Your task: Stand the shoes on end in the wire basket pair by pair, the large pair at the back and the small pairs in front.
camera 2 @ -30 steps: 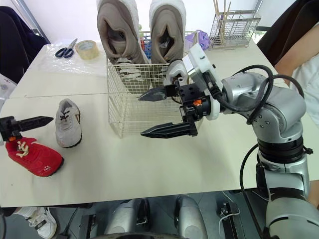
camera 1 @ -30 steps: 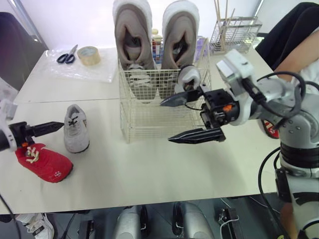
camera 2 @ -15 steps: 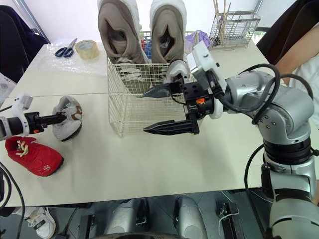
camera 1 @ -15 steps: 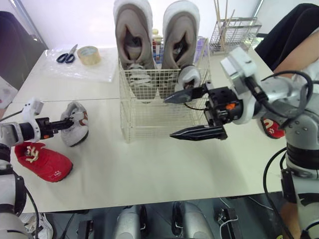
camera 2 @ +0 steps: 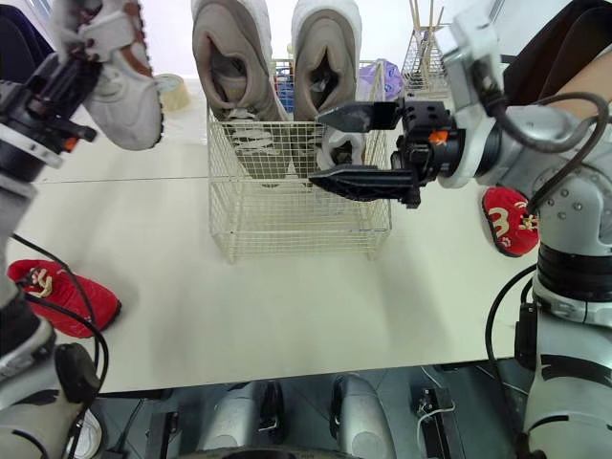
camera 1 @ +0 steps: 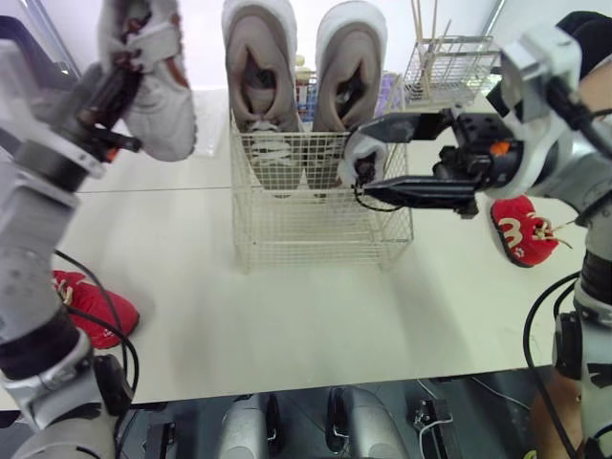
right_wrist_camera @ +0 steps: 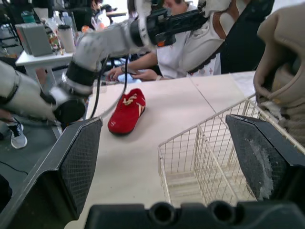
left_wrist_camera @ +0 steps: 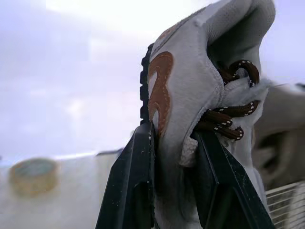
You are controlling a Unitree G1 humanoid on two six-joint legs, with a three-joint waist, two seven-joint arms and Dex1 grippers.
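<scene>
A small grey shoe [camera 1: 153, 91] with brown laces [left_wrist_camera: 228, 121] hangs high over the table's left side, my left gripper [left_wrist_camera: 175, 160] shut on its side by the laces. The wire basket [camera 1: 316, 234] stands mid-table. A large beige pair [camera 1: 256, 67] stands on end along its back. One small grey shoe [camera 1: 371, 151] stands on end at its front right. My right gripper [camera 2: 317, 146] is open by the basket's front right corner, around rim height, holding nothing. One red shoe [camera 1: 96, 314] lies at the table's left edge, another [camera 1: 519, 229] on the right.
A roll of tape [camera 2: 174, 91] lies at the back left. A wire rack [camera 1: 445, 62] stands at the back right. A person's arm [camera 1: 593, 91] shows at the far right edge, close to my right arm.
My left gripper shut on the grey shoe on the table and lifted it high to the left. My right gripper rose from in front of the basket to rim height.
</scene>
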